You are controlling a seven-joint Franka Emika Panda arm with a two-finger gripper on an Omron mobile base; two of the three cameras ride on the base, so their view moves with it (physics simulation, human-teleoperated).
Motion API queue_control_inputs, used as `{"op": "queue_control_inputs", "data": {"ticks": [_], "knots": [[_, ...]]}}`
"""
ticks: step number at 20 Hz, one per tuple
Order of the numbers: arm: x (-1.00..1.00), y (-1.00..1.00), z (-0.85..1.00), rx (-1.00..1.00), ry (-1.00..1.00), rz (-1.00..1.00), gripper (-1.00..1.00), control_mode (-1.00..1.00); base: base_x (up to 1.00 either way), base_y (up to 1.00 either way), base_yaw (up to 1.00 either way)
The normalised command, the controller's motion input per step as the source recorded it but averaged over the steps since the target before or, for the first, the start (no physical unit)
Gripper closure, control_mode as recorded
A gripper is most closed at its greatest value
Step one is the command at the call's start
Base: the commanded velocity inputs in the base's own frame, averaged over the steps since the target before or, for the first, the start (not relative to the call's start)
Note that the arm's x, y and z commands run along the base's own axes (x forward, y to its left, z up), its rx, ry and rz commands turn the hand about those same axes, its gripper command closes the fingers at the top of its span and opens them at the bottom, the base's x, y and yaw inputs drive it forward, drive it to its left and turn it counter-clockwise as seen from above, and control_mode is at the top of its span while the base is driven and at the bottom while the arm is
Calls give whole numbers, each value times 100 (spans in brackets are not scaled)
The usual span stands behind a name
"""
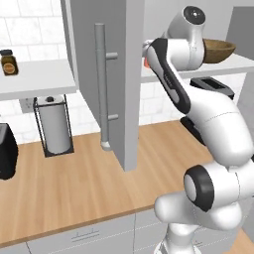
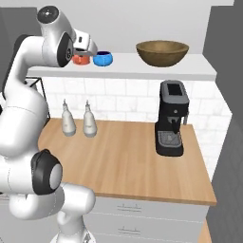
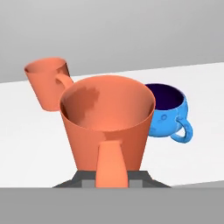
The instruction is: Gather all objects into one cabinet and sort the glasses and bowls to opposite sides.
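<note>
- The cabinet (image 1: 126, 74) door hangs open beside my arm.
- The brown wooden bowl (image 2: 162, 52) sits on the right of the white shelf (image 2: 190, 69).
- My gripper (image 3: 112, 178) is at an orange mug (image 3: 107, 127); I cannot tell its grip.
- A blue cup (image 3: 168, 116) and another orange cup (image 3: 46, 83) stand just behind.

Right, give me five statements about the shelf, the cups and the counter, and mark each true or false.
1. The wide brown wooden bowl sits on the white shelf. True.
2. The small blue handled cup lies tipped on its side. False: it stands upright.
3. Two white bottles stand on the wooden counter. True.
4. The black coffee machine stands on the shelf. False: it stands on the counter.
5. In the hand view, the large orange mug is nearest, handle toward the camera. True.
</note>
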Motion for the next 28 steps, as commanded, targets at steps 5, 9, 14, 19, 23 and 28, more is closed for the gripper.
{"op": "queue_control_inputs", "data": {"ticks": [5, 9, 14, 19, 23, 28], "knots": [[3, 4, -24, 0, 0, 0, 100, -100, 0, 0, 0], [7, 5, -19, 0, 0, 0, 100, -100, 0, 0, 0], [49, 0, 0, 0, 0, -2, 100, -100, 0, 0, 0], [58, 12, 0, 0, 0, -1, 100, -100, 0, 0, 0], [33, 27, 0, 0, 0, 0, 100, -100, 0, 0, 0], [20, 7, 0, 0, 0, 0, -100, -100, 0, 0, 0]]}}
